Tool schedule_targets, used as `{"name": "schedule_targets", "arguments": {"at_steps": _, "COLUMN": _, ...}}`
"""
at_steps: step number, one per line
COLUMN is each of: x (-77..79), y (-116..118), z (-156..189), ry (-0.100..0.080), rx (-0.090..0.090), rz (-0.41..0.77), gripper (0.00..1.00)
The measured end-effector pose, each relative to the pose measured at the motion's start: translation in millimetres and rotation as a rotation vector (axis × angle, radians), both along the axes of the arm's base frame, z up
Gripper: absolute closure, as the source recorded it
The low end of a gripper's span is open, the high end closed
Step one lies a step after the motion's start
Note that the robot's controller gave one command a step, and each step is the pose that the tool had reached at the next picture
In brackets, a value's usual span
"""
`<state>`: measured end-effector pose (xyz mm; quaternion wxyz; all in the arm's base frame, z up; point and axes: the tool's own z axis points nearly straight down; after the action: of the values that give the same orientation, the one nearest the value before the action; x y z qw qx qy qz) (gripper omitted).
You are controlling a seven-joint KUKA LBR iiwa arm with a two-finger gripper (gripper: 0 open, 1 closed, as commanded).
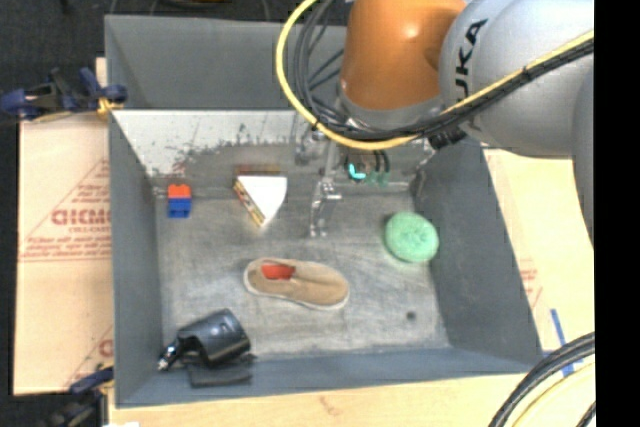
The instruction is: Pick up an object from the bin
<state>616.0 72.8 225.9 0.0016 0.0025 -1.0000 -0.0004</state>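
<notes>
Arm [400, 35] above bin [135, 245]: wedge [262, 195], shoe [300, 283], ball [411, 238]

One each: blue block [179, 202], white wedge [262, 197], tan shoe [298, 283], green ball [411, 238], black gadget [212, 342].

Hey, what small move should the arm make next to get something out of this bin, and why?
Probably shift the gripper a little toward the tan slipper. It hangs over bare floor of the bin, between the white wedge and the green ball, and the slipper lies close, clear of other things.
</notes>
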Motion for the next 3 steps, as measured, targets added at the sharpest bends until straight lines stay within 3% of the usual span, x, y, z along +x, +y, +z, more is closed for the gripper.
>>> {"name": "schedule_targets", "arguments": {"at_steps": 2, "x": 1.5, "y": -0.1, "z": 3.9, "ry": -0.008, "rx": 0.001, "rz": -0.001, "gripper": 0.0}}
{"name": "schedule_targets", "arguments": {"at_steps": 3, "x": 12.3, "y": 1.1, "z": -2.1, "ry": 0.008, "rx": -0.002, "rz": 0.034, "gripper": 0.0}}
